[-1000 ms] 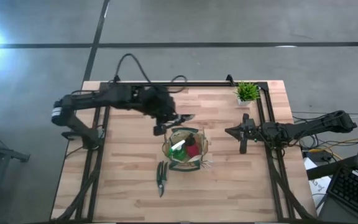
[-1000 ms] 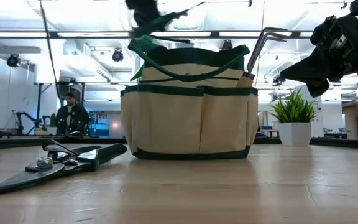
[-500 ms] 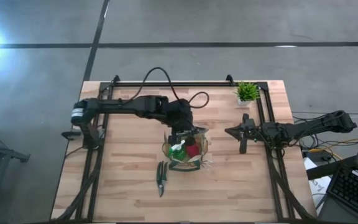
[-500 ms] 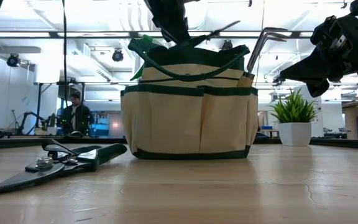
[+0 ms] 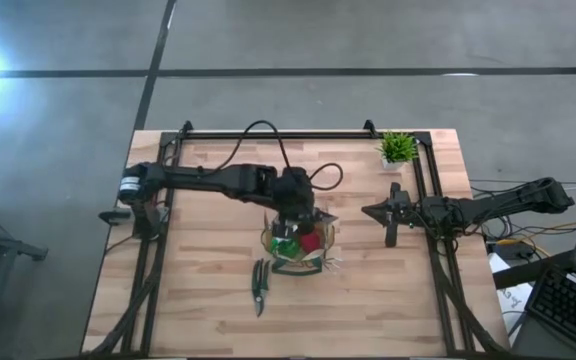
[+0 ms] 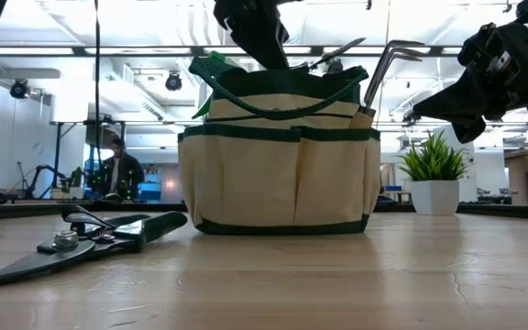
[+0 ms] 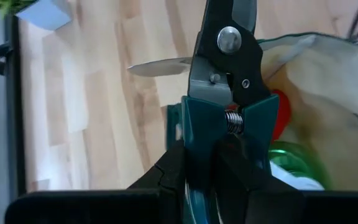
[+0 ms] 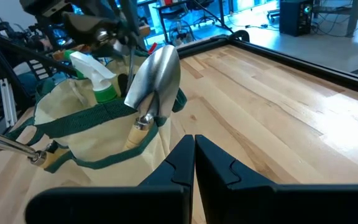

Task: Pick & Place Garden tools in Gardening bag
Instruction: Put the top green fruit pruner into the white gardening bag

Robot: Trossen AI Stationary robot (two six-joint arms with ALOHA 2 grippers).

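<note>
The beige and green gardening bag [image 5: 298, 240] [image 6: 278, 156] stands on its base at mid-table. In it are a green spray bottle [image 8: 95, 71], a red piece [image 5: 310, 240], a silver trowel [image 8: 157, 74] and a rake [image 6: 388, 64] whose tines stick up. My left gripper [image 5: 293, 205] [image 7: 219, 162] hangs over the bag's far rim, shut on teal-handled snips [image 7: 225, 124]. Black pruning shears [image 5: 260, 283] [image 6: 81, 243] lie flat on the table near the bag's near-left side. My right gripper [image 5: 376, 211] [image 8: 194, 146] waits shut to the right of the bag. My left gripper pinches the snips' two teal handles [image 7: 194, 140] between its two fingers [image 7: 173, 177]. It slants down from the table's far left, and the fingers lie along the snips. The snips are lifted clear, and their blade end [image 6: 337, 53] points past the fingers over the bag's opening.
A small green potted plant [image 5: 398, 148] [image 6: 434, 174] stands at the far right corner. Black frame rails [image 5: 428, 230] run along the table's sides. A person [image 6: 117, 170] shows in the room behind.
My left gripper has carried the snips from beyond the bag's far-left side toward the table's right and near edge and down. It now hangs over the bag's far rim. Its wrist has rolled on the way. The bag and the black shears have stayed put.
</note>
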